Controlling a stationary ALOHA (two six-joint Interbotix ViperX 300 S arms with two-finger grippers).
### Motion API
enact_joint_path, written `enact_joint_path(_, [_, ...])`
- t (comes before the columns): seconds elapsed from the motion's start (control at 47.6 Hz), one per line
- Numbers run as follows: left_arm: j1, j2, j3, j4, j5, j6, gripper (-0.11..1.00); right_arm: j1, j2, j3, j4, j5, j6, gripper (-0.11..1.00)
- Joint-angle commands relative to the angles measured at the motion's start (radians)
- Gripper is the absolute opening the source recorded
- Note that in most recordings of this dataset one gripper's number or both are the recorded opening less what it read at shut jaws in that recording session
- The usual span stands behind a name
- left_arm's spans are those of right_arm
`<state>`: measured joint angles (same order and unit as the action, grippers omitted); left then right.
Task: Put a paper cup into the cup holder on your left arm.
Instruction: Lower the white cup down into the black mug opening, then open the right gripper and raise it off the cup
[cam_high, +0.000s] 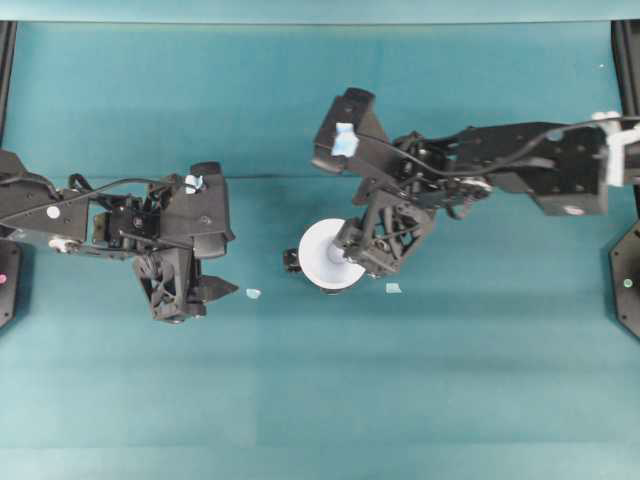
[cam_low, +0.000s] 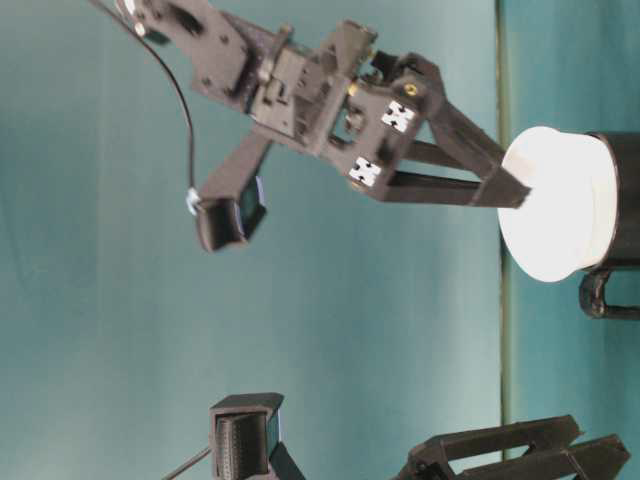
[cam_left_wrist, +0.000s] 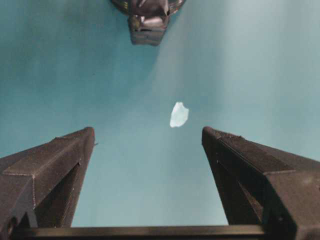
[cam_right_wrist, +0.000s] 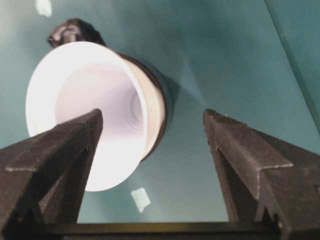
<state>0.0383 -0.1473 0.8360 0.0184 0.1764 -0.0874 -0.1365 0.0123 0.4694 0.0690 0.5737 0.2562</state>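
The white paper cup (cam_high: 322, 252) stands mouth up inside the glossy black cup holder (cam_low: 622, 200) near the table's middle. Its wide rim (cam_right_wrist: 85, 100) sticks out above the holder's black wall (cam_right_wrist: 167, 97). The holder's lug (cam_high: 291, 261) points left. My right gripper (cam_high: 352, 252) hangs open just over the cup's right side. One finger (cam_right_wrist: 60, 160) lies across the cup's mouth and the other is clear of it; the jaws grip nothing. My left gripper (cam_high: 215, 290) is open and empty, left of the holder and pointing toward it (cam_left_wrist: 147, 20).
Two pale tape scraps lie on the teal table: one (cam_high: 253, 293) between the left gripper and the holder, one (cam_high: 393, 288) just right of the holder. Black arm bases (cam_high: 628, 285) stand at both side edges.
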Motion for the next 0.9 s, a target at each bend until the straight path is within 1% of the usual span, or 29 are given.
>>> enact_joint_path(0.0, [0.000, -0.003, -0.008, 0.002, -0.008, 0.000, 0.93, 0.006, -0.044, 0.008, -0.002, -0.037, 0.002, 0.87])
enact_joint_path(0.21, [0.000, -0.003, -0.008, 0.003, -0.008, 0.000, 0.93, 0.012, -0.086, 0.055, -0.002, -0.084, 0.002, 0.87])
enact_joint_path(0.441, [0.000, -0.003, -0.006, 0.002, -0.008, -0.002, 0.93, 0.021, -0.104, 0.072, -0.003, -0.106, -0.003, 0.87])
enact_joint_path(0.882, [0.000, -0.005, -0.005, 0.002, -0.008, -0.002, 0.93, 0.034, -0.146, 0.106, -0.008, -0.112, -0.005, 0.87])
